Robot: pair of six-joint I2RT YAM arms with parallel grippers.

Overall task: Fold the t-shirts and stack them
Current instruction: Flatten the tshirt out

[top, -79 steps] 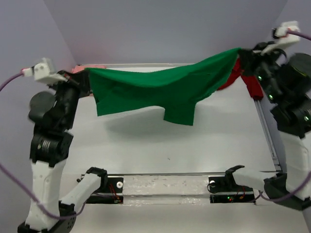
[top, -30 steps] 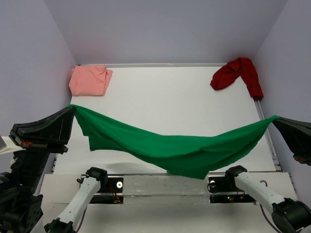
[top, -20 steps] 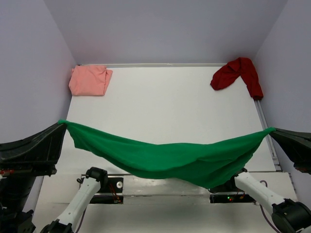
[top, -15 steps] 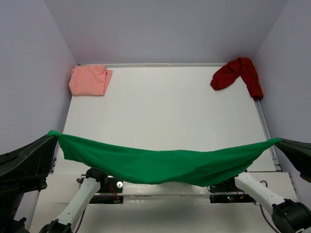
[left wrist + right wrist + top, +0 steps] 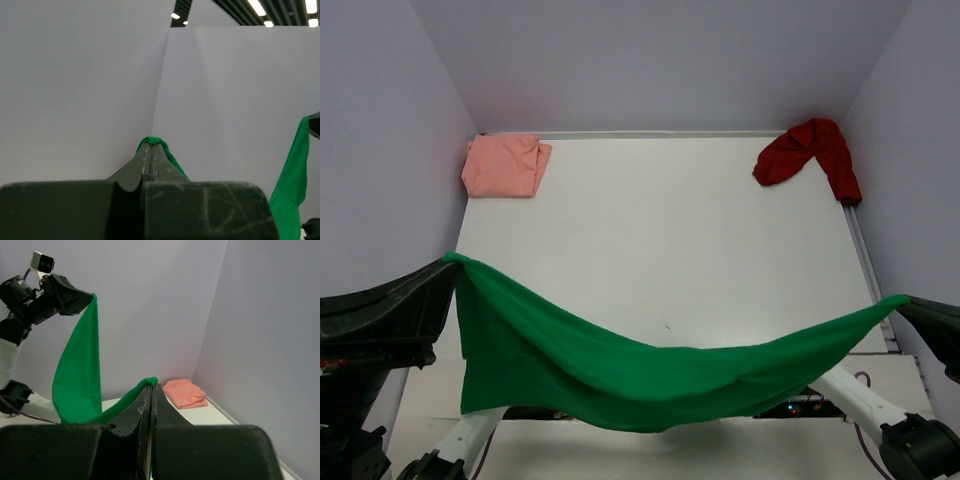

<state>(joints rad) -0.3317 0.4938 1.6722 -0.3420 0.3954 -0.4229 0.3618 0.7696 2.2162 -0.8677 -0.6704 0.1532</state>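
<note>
The left gripper (image 5: pixel 448 263) and right gripper (image 5: pixel 906 301) each clench an end of the green t-shirt (image 5: pixel 620 375), which sags across the lower frame. The pink t-shirt (image 5: pixel 503 166) lies upper left.

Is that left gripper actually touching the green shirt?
Touching. The left wrist view shows the left gripper shut, with a corner of the green t-shirt pinched at its tips.
</note>
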